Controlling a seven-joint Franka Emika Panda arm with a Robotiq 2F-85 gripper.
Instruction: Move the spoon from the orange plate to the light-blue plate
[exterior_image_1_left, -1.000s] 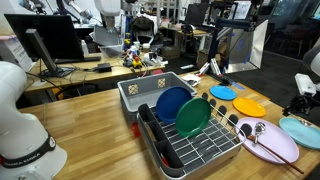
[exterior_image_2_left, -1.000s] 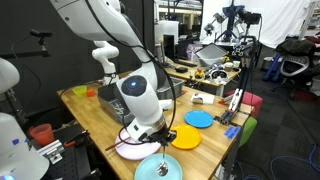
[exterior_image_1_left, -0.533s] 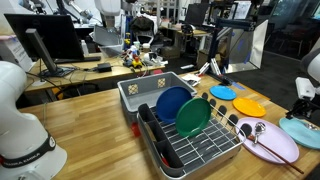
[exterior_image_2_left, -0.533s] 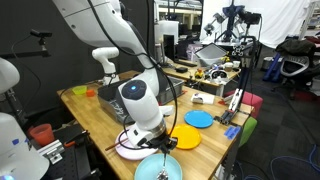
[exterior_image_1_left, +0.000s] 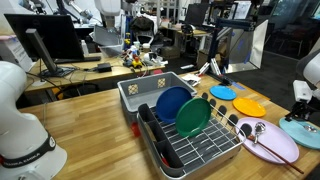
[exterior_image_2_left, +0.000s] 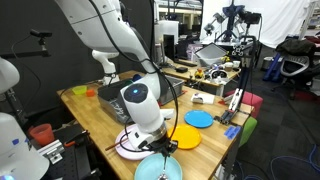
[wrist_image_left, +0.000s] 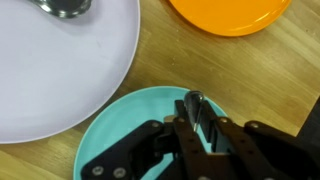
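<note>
Over the light-blue plate (wrist_image_left: 110, 125), in the wrist view, we have the pincer (wrist_image_left: 203, 138) closed tight on the silver spoon (wrist_image_left: 195, 105). The handle is clamped between the jaws and the bowl end sticks out ahead of them. The spoon's long axis runs straight out from the pincer toward the plate's far rim, and the whole visible length sits inside the plate outline. The orange plate (wrist_image_left: 230, 15) lies beyond, up and to the right in this view, bare as far as we can see, with a strip of counter (wrist_image_left: 160, 50) between the two plates. A pale pink plate (wrist_image_left: 60, 60) with a silver spoon (wrist_image_left: 65, 8) sits just beside the blue one; that's not our target. In both exterior views the pincer (exterior_image_1_left: 303, 103) hangs low over the light-blue plate (exterior_image_2_left: 150, 170), but we can't tell whether the spoon touches it. Our read: the carry is done and only the release is left. It needs little or no sideways correction, just a short drop if there is a gap, then opening the jaws. The risk we see is the spoon sticking to a pad or skidding toward the rim.
</note>
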